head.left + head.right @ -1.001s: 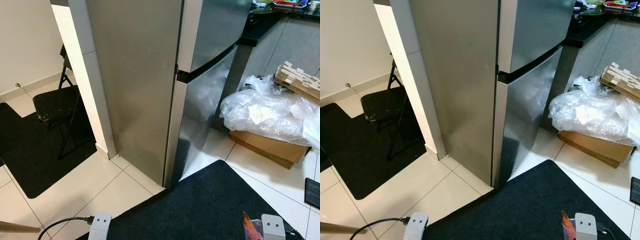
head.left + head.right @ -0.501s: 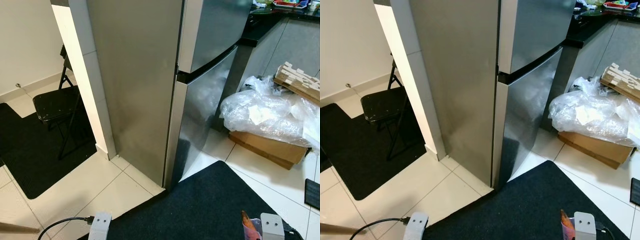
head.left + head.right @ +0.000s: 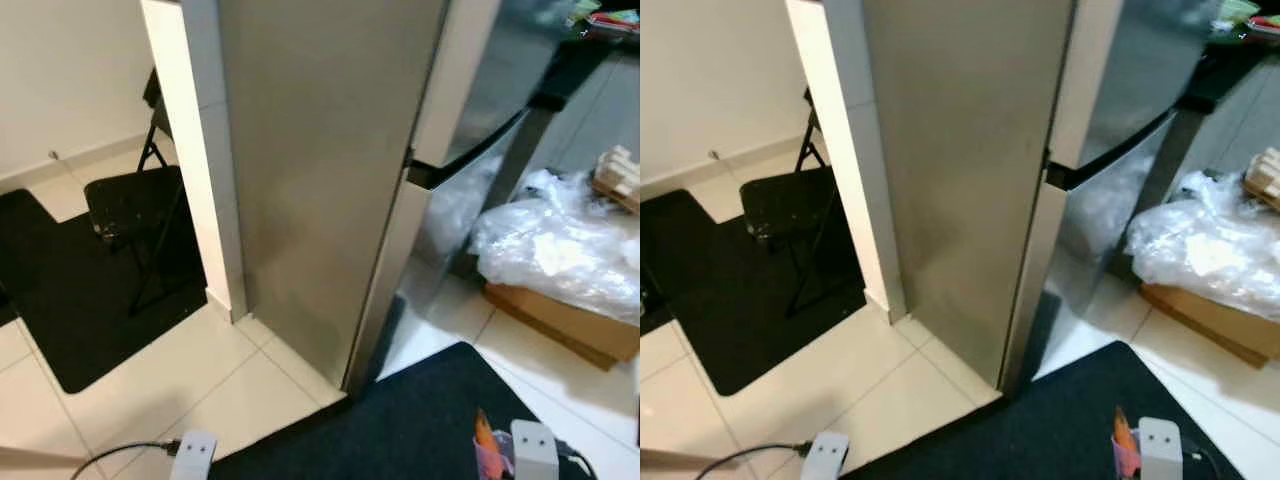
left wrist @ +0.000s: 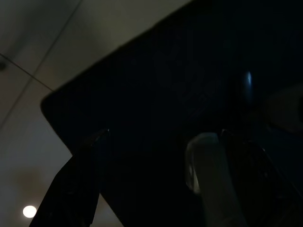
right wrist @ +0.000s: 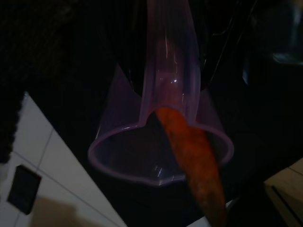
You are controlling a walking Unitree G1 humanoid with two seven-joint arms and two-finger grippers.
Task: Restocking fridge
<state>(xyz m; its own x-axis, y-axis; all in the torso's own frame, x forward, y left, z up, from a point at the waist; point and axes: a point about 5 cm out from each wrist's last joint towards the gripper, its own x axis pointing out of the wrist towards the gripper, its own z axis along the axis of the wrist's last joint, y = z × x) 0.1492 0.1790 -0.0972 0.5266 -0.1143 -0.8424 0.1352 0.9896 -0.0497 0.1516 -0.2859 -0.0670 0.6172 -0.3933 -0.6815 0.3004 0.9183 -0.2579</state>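
A tall stainless steel fridge (image 3: 320,180) stands ahead of me, seen from its side corner, with the upper door (image 3: 495,70) and lower door (image 3: 440,225) both closed. Low at my right, my right gripper (image 5: 168,42) is shut on the handle of a clear purple cup (image 5: 161,151) that has an orange carrot-like piece (image 5: 189,161) leaning in it. The cup's top (image 3: 484,448) peeks in beside my right wrist (image 3: 535,450). My left gripper (image 4: 162,134) hangs open over the dark mat, with nothing between its fingers (image 4: 80,179).
A white pillar (image 3: 200,150) adjoins the fridge's left side, with a black folding chair (image 3: 130,205) on a black mat (image 3: 70,310) beyond. Right of the fridge, plastic bags (image 3: 565,250) lie on a cardboard box (image 3: 575,325) below a black counter (image 3: 585,60). A dark mat (image 3: 420,420) is underfoot.
The whole picture has shifted and blurred as the camera moved; the fridge now looks nearer and sits further right. The right gripper still holds the cup; the left stays open.
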